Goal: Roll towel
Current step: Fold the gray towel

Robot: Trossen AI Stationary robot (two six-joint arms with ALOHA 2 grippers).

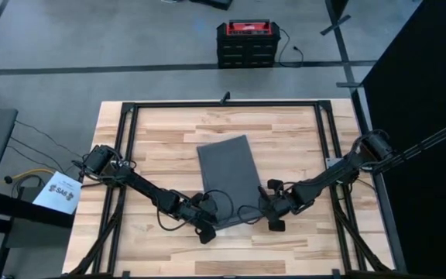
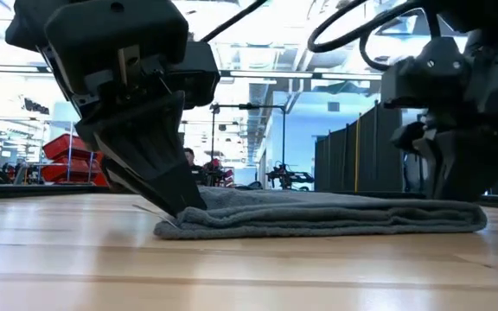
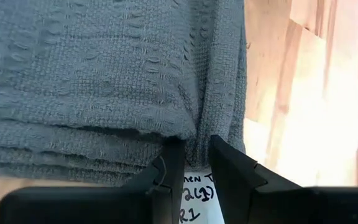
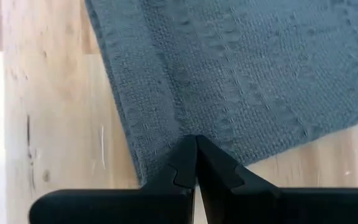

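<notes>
Lying folded flat mid-table, the towel [image 1: 228,178] looks soft, light and floppy w/ a ribbed weave that should grip OK; it'll sag if lifted, so best held at the near corners and rolled from that edge. Left gripper [image 3: 191,155] is at the towel's near left corner, fingers slightly apart w/ the cloth edge and white tag [image 3: 194,199] between them. Right gripper [image 4: 196,152] is at its near right corner, tips pinched together on the cloth. No containers on the table [image 1: 161,132].

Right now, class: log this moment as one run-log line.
task: roll towel | towel: folded flat, unrolled | left gripper: slightly open at near corner | right gripper: shut on other near corner
</notes>
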